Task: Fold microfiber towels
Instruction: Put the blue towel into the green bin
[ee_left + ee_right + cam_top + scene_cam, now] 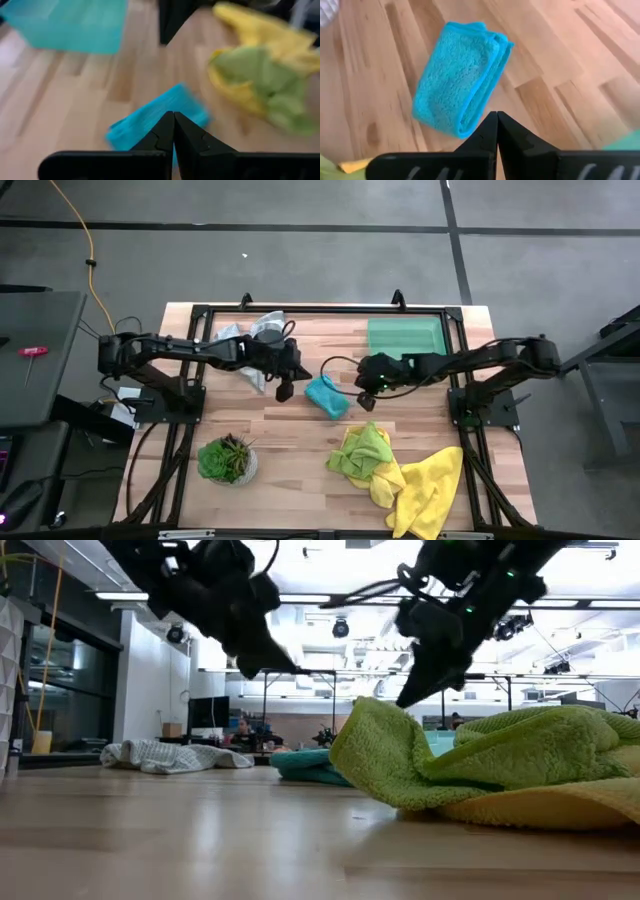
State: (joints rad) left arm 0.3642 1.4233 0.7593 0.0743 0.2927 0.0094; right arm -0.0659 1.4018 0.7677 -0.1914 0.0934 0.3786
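I see the folded teal towel (327, 396) lying mid-worktop, its long axis diagonal, running from the far-left toward the near-right corner. Left gripper (284, 391) and right gripper (366, 400) flank it, both with fingers together, holding nothing. Lime green towel (363, 450) and yellow towel (428, 490) lie crumpled near the near-right corner.

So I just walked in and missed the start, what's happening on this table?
A two-armed robot is folding towels. The teal towel lies folded mid-table, held by neither arm. The left gripper and right gripper hover on either side of it, fingers shut and empty. The green towel and yellow towel lie crumpled together, and a grey-white towel is bunched at the far edge.
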